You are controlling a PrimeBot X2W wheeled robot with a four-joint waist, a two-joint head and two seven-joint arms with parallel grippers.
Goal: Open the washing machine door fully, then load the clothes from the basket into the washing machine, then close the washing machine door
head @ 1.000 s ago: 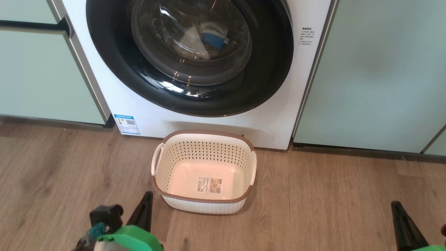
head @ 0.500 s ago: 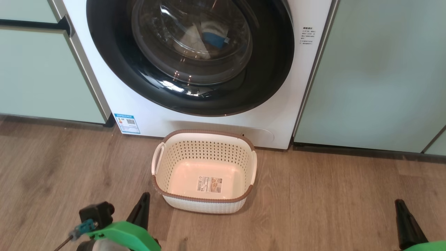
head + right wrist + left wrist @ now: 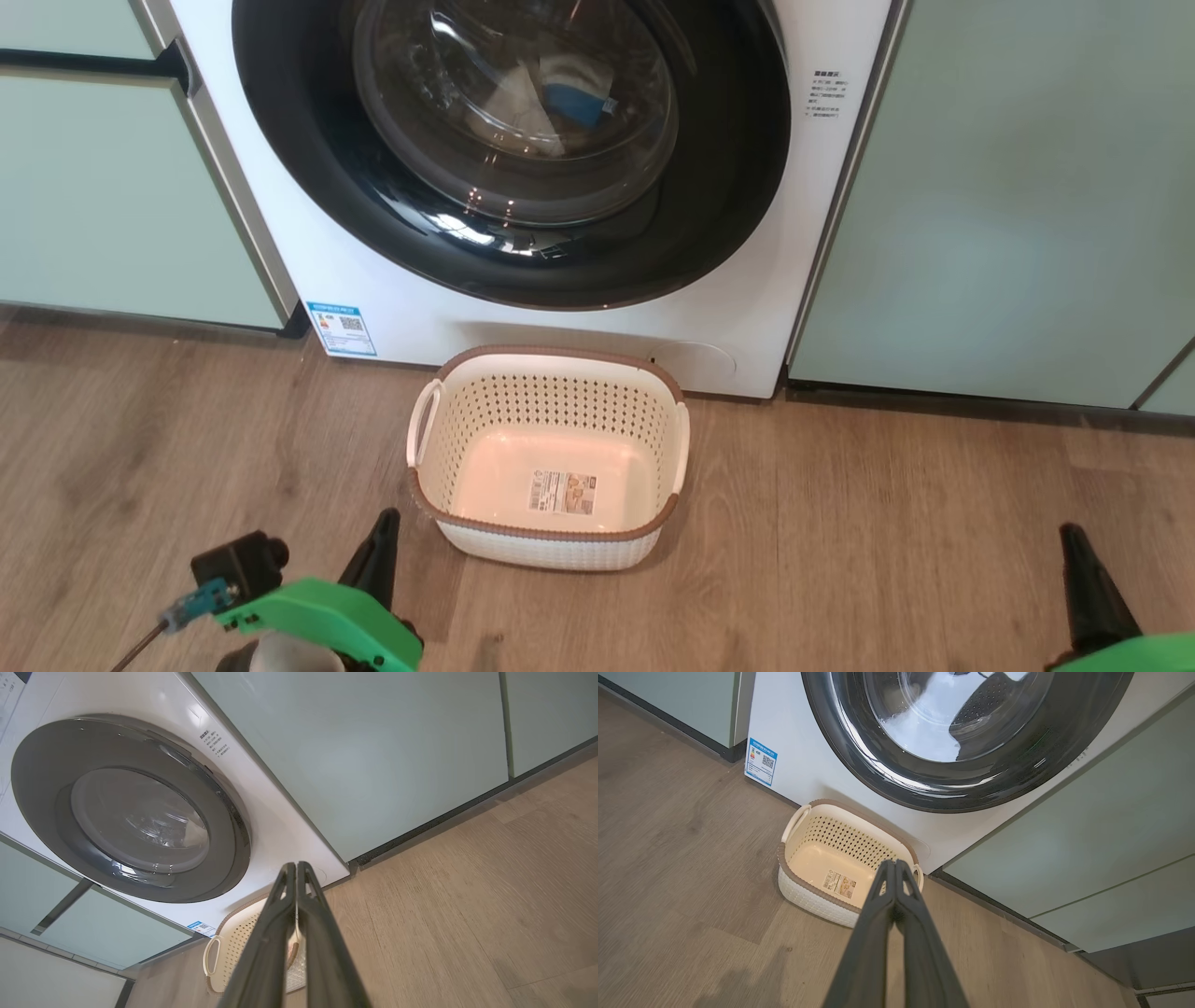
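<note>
The washing machine door (image 3: pixel 560 271) sits shut on the white washing machine (image 3: pixel 411 317), the clothes (image 3: pixel 546 93) visible behind its glass. Below, from left: the left gripper (image 3: pixel 385 518), fingers pressed together and holding nothing; the basket (image 3: pixel 551 353), standing on the wooden floor (image 3: pixel 840 560) just before the machine, its label (image 3: pixel 560 492) showing on the bottom; and the right gripper (image 3: pixel 1072 532), likewise pinched closed, well apart from the basket.

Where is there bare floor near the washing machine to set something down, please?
Bare wooden floor stretches right of the basket, up to the base of the mint cabinet. Another bare patch lies left of the basket, near the QR sticker. It is tight between the basket and the washing machine.
</note>
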